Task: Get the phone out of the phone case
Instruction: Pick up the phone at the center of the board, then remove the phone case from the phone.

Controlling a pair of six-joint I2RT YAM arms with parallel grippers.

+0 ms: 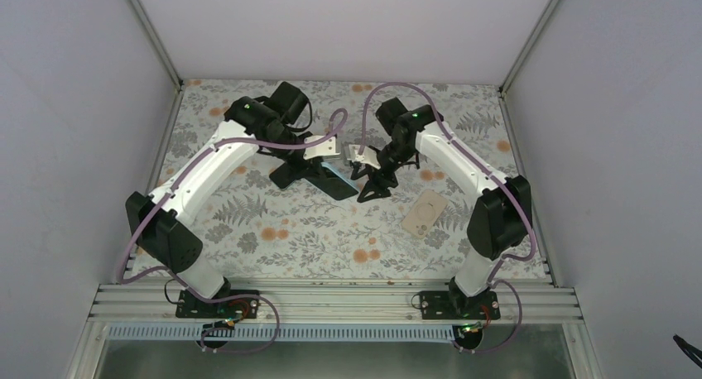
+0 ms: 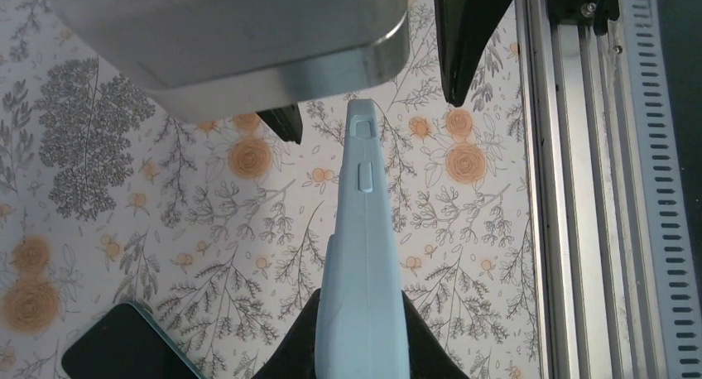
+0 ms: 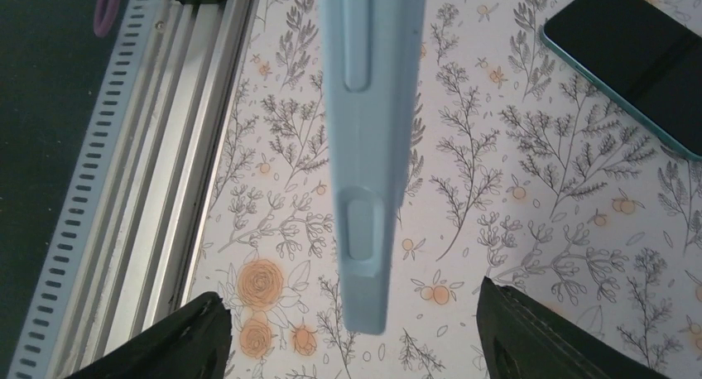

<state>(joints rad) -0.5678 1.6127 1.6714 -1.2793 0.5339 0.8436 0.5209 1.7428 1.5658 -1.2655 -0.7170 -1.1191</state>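
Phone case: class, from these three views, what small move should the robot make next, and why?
Probably bring the right gripper in to the phone, then grip it and pull it out of the case. The phone is still in the case; only the left gripper pinches the case, while the right gripper stands open, clear of it.

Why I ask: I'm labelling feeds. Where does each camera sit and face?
Top external: above and behind the bases, looking down on the floral table; the white left arm and right arm show.
Left wrist: on the left arm, looking down along the left gripper, shut on the pale blue phone case.
Right wrist: on the right arm, looking down past the open right gripper at that case's edge.
Shared: both wrist views show the case and a second phone, black and teal-rimmed.
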